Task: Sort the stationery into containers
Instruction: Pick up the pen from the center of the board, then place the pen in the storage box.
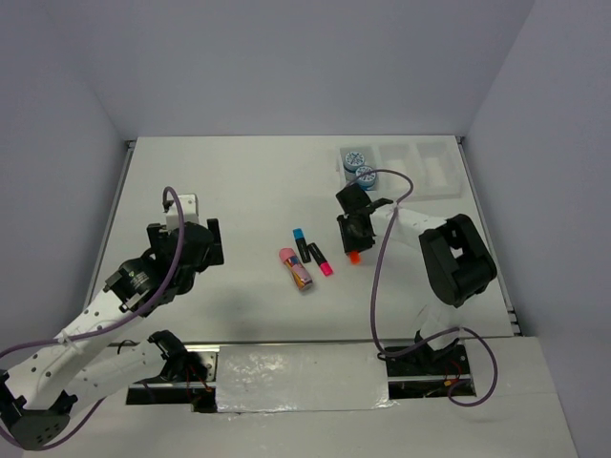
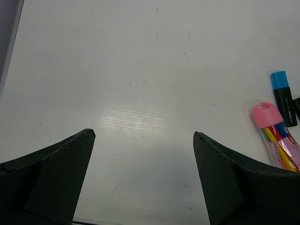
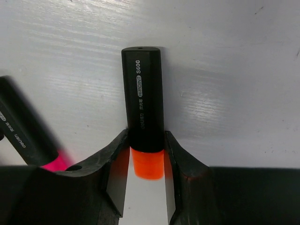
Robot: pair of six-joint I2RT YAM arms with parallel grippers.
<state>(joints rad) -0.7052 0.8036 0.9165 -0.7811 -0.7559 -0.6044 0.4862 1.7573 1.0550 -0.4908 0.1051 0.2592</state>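
Black orange-capped highlighter clamped near its cap by right gripper, S600 print legible only from the wrist view, left gripper spread apart above table

Soft, even light is falling from above onto the white surface, and the arms are throwing only faint, blurred shadows on it. A glossy strip at the near edge is catching patchy glare. In the left wrist view a pale sheen is spreading across mid-surface, while the fingers of the left hand are showing as near-featureless black. In the right wrist view the orange-capped highlighter is reading sharp and casting a soft shadow rightward; the pink-capped highlighter is looking blurred.
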